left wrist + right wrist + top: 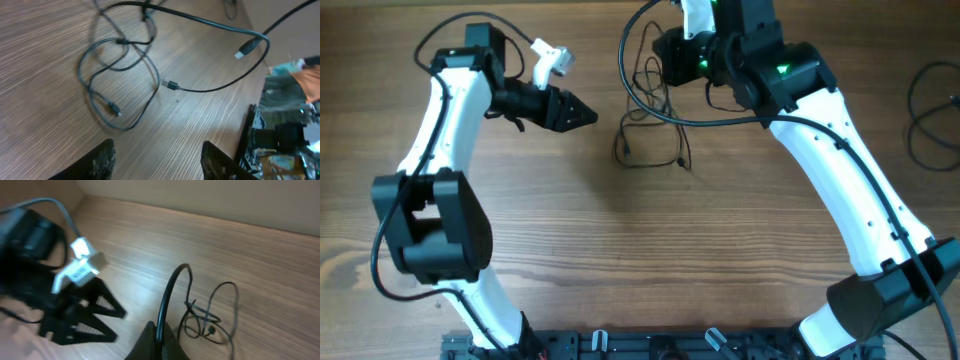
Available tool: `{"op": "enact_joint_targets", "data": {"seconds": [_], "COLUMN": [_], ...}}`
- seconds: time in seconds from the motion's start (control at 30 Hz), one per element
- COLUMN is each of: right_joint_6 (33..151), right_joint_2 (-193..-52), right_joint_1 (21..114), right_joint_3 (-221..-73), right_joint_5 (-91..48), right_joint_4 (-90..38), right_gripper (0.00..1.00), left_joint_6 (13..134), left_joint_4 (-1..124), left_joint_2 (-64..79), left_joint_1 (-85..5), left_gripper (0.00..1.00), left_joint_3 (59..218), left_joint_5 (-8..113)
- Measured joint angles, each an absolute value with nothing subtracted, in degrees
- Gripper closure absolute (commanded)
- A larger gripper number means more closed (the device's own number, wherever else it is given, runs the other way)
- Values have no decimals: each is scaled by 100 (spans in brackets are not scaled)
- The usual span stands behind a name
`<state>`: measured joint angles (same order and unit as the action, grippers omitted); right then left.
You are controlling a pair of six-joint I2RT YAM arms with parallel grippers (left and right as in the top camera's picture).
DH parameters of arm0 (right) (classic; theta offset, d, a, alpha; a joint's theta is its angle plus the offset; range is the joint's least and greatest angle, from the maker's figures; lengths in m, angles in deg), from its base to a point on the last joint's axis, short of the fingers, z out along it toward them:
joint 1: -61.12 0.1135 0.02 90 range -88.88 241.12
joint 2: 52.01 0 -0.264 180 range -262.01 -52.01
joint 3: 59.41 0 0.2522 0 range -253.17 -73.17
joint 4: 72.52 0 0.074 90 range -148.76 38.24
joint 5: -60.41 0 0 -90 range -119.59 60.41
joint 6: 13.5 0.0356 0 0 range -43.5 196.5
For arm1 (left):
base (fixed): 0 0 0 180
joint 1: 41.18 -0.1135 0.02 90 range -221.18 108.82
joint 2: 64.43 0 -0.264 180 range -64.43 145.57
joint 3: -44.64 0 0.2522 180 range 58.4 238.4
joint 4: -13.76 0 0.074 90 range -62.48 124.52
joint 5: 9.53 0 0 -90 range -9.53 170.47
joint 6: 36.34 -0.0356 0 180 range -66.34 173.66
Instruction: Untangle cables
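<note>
The cables (650, 125) lie as thin black loops on the wooden table at the back centre. In the left wrist view they (120, 85) spread out ahead, with small plug ends (169, 85) showing and a thicker cord ending in a USB plug (243, 51). My left gripper (158, 146) hovers open just short of the loops, with nothing between its fingers; from overhead it (582, 113) points right at them. My right gripper (161, 332) is shut on one black cable (172, 285) that arcs upward, above the tangle (200, 317). From overhead the right fingers show at the arm's end.
Another black cord (930, 110) lies at the table's right edge. A black rail (620, 345) runs along the front edge. Past the table's edge in the left wrist view stands dark equipment (280, 137).
</note>
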<state>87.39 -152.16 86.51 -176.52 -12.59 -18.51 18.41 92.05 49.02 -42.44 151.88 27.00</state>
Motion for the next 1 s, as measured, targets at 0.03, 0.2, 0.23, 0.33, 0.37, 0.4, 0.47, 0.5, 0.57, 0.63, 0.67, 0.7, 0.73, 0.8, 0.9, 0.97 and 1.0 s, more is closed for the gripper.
{"op": "enact_joint_targets", "data": {"seconds": [0.03, 0.2, 0.23, 0.33, 0.37, 0.4, 0.47, 0.5, 0.57, 0.63, 0.67, 0.7, 0.73, 0.8, 0.9, 0.97, 1.0], "right_joint_6": [8787, 8954, 8989, 9061, 9076, 9082, 9082, 9082, 9082, 9082, 9082, 9082, 9082, 9082, 9085, 9085, 9085], "right_joint_2": [-15216, -15216, -15216, -15216, -15216, -15216, -15216, -15216, -15216, -15214, -15208, -15195, -15173, -15118, -15037, -15009, -15002], "right_joint_1": [8651, 8651, 8651, 8651, 8651, 8651, 8651, 8651, 8651, 8651, 8651, 8651, 8651, 8651, 8651, 8651, 8651], "right_joint_3": [-17652, -17652, -17652, -17652, -17652, -17652, -17652, -17652, -17652, -17652, -17652, -17652, -17652, -17652, -17652, -17652, -17652], "right_joint_5": [-1156, -870, -831, -737, -715, -704, -671, -645, -590, -553, -549, -534, -523, -516, -512, -512, -512], "right_joint_4": [-1893, -1921, -1923, -1923, -1925, -1925, -1925, -1928, -1930, -1930, -1928, -1925, -1923, -1923, -1904, -1877, -1860], "right_gripper": [96, 96, 96, 96, 96, 96, 96, 96, 96, 96, 96, 96, 96, 96, 96, 96, 96], "left_joint_6": [1763, 1544, 1525, 1514, 1560, 1625, 1728, 1780, 1846, 1896, 1911, 1933, 1946, 1975, 2104, 2239, 2279], "left_joint_4": [9138, 8633, 8545, 8283, 8178, 8097, 7988, 7944, 7868, 7791, 7737, 7653, 7605, 7479, 7199, 7026, 6987], "left_joint_2": [4917, 4919, 4919, 4919, 4922, 4928, 4950, 4979, 5083, 5232, 5302, 5381, 5427, 5499, 5527, 5529, 5529], "left_joint_1": [-4193, -3922, -3883, -3787, -3756, -3728, -3664, -3627, -3551, -3476, -3444, -3404, -3380, -3337, -3319, -3319, -3319], "left_gripper": [38, 46, 48, 49, 49, 48, 48, 48, 48, 48, 48, 48, 47, 44, 40, 39, 39], "left_joint_3": [15188, 15188, 15188, 15188, 15188, 15188, 15188, 15188, 15188, 15188, 15188, 15188, 15188, 15188, 15188, 15188, 15188], "left_joint_5": [2623, 2396, 2374, 2453, 2540, 2617, 2779, 2840, 2925, 2988, 3010, 3026, 3030, 3047, 3071, 3076, 3078]}}
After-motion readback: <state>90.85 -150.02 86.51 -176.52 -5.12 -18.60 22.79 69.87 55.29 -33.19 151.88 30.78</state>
